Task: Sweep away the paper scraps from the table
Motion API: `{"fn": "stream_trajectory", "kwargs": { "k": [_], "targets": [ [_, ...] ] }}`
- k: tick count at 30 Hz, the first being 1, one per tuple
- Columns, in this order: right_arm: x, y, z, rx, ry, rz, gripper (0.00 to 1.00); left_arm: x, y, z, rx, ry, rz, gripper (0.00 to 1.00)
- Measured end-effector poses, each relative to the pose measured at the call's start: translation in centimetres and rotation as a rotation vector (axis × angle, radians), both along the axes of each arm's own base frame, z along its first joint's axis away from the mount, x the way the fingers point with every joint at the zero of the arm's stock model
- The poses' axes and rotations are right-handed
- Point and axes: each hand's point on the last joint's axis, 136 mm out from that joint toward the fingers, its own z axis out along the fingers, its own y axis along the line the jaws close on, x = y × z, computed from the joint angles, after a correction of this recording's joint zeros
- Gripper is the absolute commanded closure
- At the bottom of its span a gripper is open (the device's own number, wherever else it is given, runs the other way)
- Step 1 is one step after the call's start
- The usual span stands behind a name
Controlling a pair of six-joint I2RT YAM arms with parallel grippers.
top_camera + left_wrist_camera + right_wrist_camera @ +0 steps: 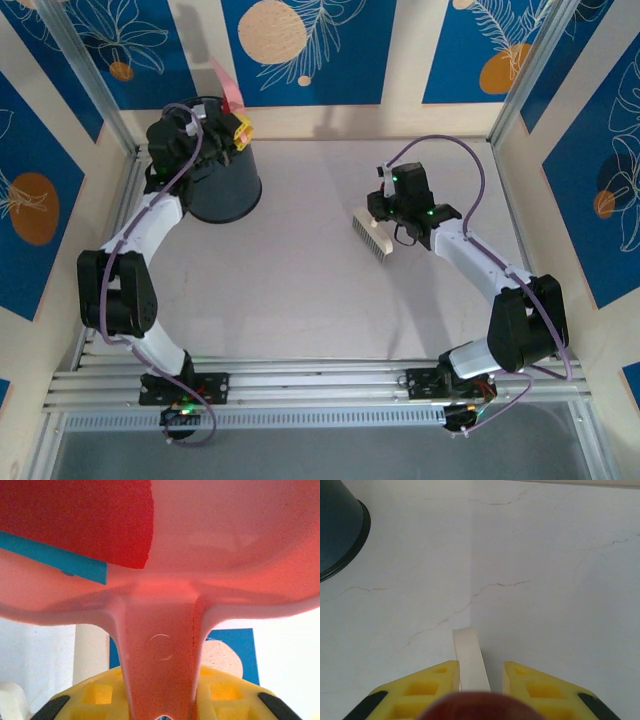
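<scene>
My left gripper is shut on the handle of the pink dustpan, which stands tipped up over the dark bin at the back left. In the left wrist view the handle runs between my yellow fingers. Two paper scraps lie in the pan, a red one and a blue one. My right gripper is shut on a cream brush, held well above the table right of centre. The brush handle lies against the left finger.
The dark bin sits to the upper left in the right wrist view. Aluminium rails run along the table's near edge and sides. Blue floral wall panels close in the back and both sides.
</scene>
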Motion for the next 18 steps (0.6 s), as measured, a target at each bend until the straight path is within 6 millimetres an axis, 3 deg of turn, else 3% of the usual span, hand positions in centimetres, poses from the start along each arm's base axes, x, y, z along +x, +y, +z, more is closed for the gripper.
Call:
{"fn": "stream_trajectory", "kwargs": {
  "k": [8,18],
  "targets": [
    [0.0,0.1,0.0,0.000,0.001,0.003,1.00,-0.2,0.4,0.3,-0.108,0.025,0.012,1.00],
    [0.0,0.2,-0.6,-0.006,0.014,0.005,1.00,-0.7,1.0,2.4,-0.257,0.011,0.010,1.00]
  ]
}}
